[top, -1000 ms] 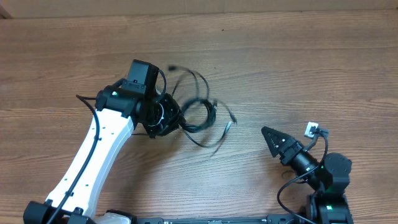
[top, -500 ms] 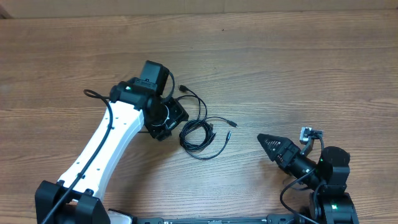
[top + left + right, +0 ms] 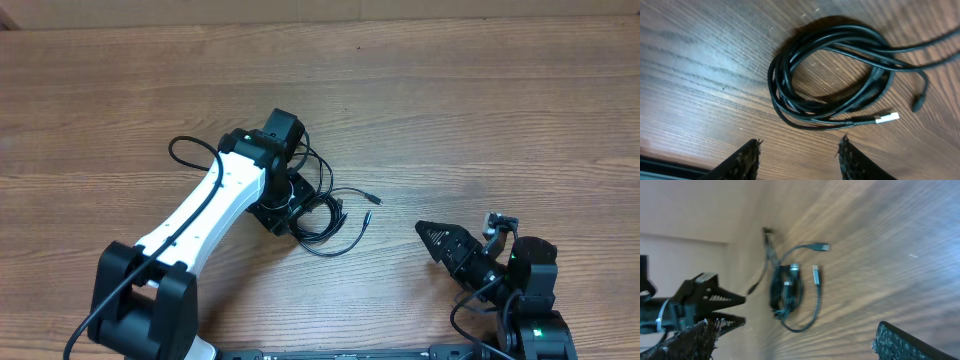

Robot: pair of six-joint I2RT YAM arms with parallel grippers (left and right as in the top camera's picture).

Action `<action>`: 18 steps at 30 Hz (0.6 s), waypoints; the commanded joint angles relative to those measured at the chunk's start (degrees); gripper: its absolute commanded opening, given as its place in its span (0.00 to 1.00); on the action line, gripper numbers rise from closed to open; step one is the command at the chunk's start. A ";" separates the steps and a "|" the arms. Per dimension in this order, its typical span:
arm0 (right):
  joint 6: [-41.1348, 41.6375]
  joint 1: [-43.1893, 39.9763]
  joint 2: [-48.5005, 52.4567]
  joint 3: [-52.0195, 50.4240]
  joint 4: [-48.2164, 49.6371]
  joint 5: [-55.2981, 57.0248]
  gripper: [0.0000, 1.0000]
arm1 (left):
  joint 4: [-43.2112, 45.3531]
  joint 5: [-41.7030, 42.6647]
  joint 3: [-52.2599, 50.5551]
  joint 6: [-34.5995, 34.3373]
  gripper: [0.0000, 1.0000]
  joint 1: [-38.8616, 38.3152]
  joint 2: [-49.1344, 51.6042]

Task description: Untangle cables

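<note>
Thin black rubbery cables [image 3: 876,75] are lying in a loose round coil near the middle of the brown wood-grain table [image 3: 480,110].
The white left arm [image 3: 210,210] is overhanging the coil's left side, hiding it overhead. The left gripper [image 3: 800,145] is gaping empty just short of the coil, and the black right gripper [image 3: 425,230] is standing wide open, well apart. The left wrist view is showing a flat silvery plug [image 3: 887,118], hard to make out overhead.

Brown wood-grain table [image 3: 480,110], fine scratches, even light; plain tan strip [image 3: 400,8] runs along its far edge.
</note>
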 commanded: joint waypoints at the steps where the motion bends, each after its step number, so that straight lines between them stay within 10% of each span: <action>1: -1.05 0.17 -0.04 0.94 -2.29 5.33 1.00 | -0.11 2.08 1.07 -7.06 0.49 -1.01 2.64; 6: -1.05 0.17 -0.04 0.94 -5.38 8.26 1.00 | 0.74 1.81 1.07 -7.48 0.52 -2.29 5.62; 11: -1.03 0.17 -0.04 0.94 -6.93 8.22 1.00 | 0.72 1.70 1.07 -5.95 0.98 -3.02 8.57; 18: -1.03 0.17 -0.04 0.94 -12.11 8.24 1.00 | 0.94 0.07 1.07 1.70 0.99 -3.67 10.29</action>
